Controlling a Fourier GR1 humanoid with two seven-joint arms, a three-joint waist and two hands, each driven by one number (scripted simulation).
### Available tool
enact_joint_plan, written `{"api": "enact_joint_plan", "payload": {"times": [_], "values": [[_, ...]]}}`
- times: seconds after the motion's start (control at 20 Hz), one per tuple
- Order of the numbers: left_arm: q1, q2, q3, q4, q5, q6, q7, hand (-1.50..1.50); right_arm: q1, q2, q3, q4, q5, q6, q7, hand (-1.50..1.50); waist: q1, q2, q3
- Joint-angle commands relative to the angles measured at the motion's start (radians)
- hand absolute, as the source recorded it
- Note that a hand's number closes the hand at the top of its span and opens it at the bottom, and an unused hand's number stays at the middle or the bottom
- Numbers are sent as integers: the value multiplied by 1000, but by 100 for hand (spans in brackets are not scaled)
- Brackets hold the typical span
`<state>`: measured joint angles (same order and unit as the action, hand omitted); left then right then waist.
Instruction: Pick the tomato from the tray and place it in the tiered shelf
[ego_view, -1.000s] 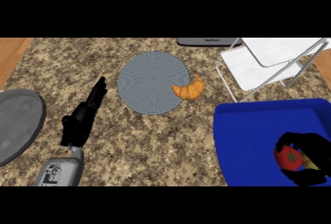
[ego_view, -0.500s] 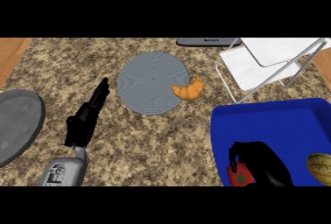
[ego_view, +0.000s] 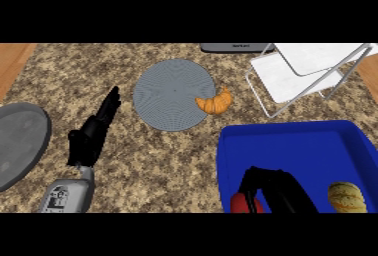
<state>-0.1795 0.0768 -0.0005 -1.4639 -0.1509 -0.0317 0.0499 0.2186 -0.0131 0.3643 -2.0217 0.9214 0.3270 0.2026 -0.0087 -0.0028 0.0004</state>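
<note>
Head view: right robot hand curls around tomato in tray.

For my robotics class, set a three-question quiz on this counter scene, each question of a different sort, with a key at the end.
1. True or false: the croissant lies at the right edge of the grey plate.
2. Which thing do the right hand fingers curl around? A) the tomato B) the yellow item C) the croissant
3. Fill in: the left hand rests open on the ___, outside the blue tray.

Key: 1 true; 2 A; 3 counter. The tiered shelf stands beyond the tray, at the upper right.
</note>
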Motion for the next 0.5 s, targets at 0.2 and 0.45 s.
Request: {"api": "enact_joint_plan", "payload": {"times": [0.2, 0.45], "values": [[-56, -25, -9, 27, -15, 24, 23, 0, -17, 13, 83, -373, -131, -7, 252, 150, -1, 1, -1], [2, -18, 3, 34, -1, 13, -34, 0, -93, 8, -40, -499, -89, 27, 335, 150, 0, 0, -1]]}}
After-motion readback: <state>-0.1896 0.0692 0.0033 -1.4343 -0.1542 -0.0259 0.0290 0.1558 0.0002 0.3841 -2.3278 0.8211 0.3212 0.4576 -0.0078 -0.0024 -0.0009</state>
